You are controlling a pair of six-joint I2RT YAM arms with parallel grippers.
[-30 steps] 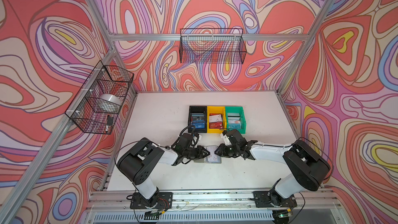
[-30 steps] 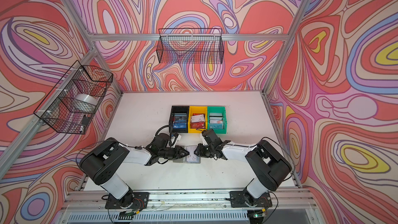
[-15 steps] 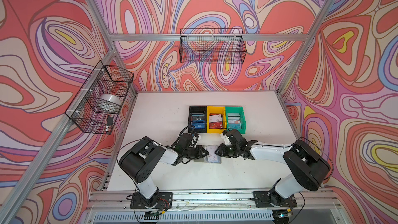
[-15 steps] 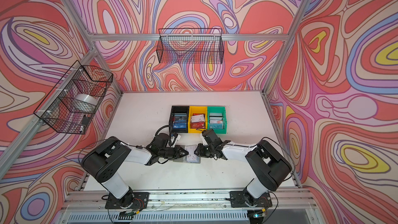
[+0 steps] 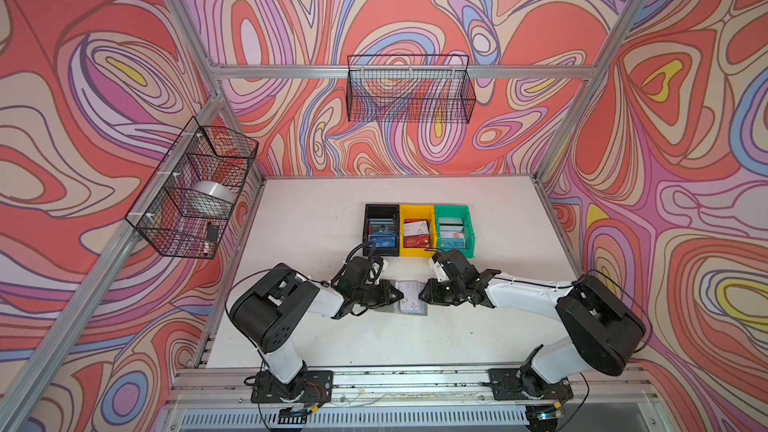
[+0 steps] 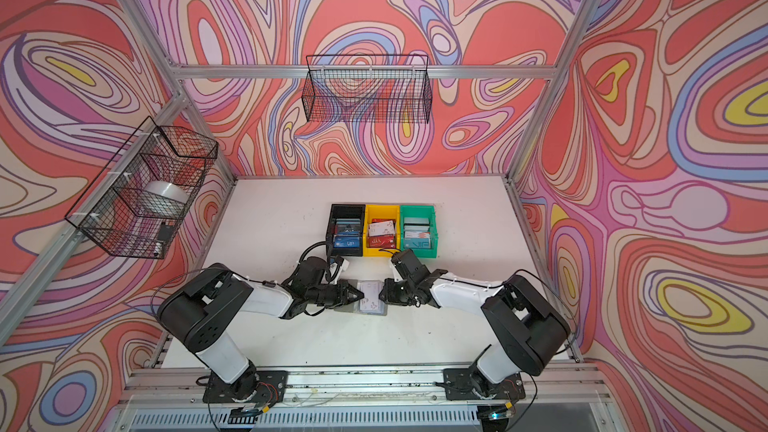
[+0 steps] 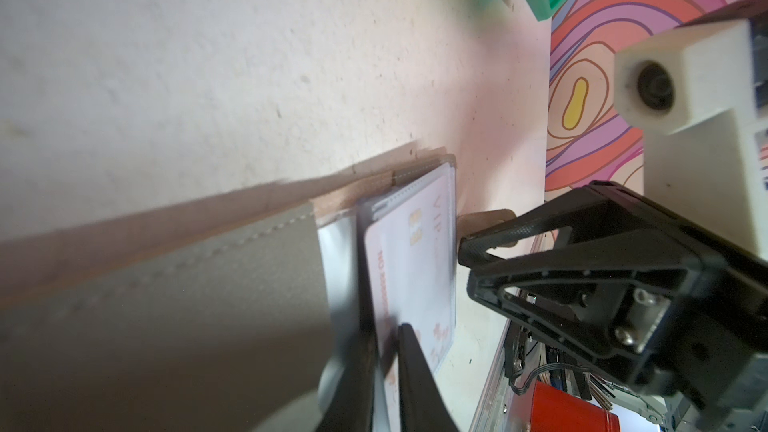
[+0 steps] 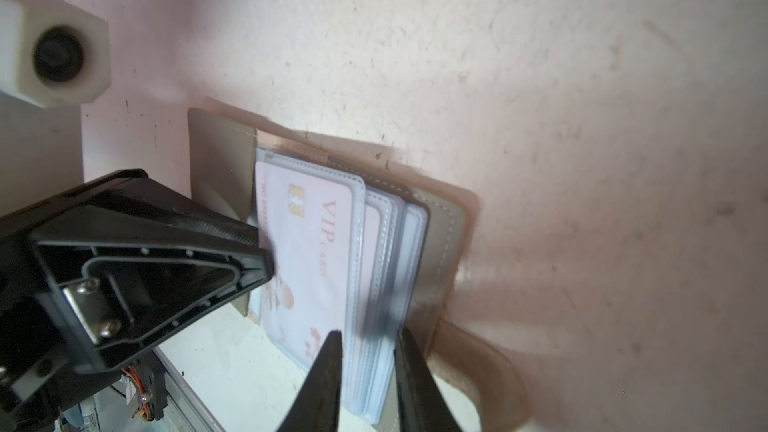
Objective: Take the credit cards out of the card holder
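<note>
The grey card holder (image 5: 419, 312) (image 6: 376, 312) lies open on the white table between my two grippers. In its top clear sleeve sits a white credit card (image 8: 307, 243) (image 7: 415, 268) with red print and a gold chip. My left gripper (image 7: 384, 338) (image 5: 400, 295) (image 6: 361, 295) is shut on that card's edge, at the holder's left side. On the holder's right side my right gripper (image 8: 368, 338) (image 5: 421, 297) (image 6: 382, 297) is part open around the stack of clear sleeves. The grey cover (image 8: 440, 251) lies flat under them. More white cards show behind, inside the sleeves.
Just behind the grippers stand a black bin (image 5: 366, 226), a yellow bin (image 5: 417, 206) and a green bin (image 5: 469, 230), each with cards in it. Wire baskets hang on the left wall (image 5: 191, 193) and the back wall (image 5: 409, 89). The table's front rail lies close below.
My left gripper's fingers have closed on the edge of the white card. My left arm and the holder have stayed in place; my right arm has shifted a little to the right.
</note>
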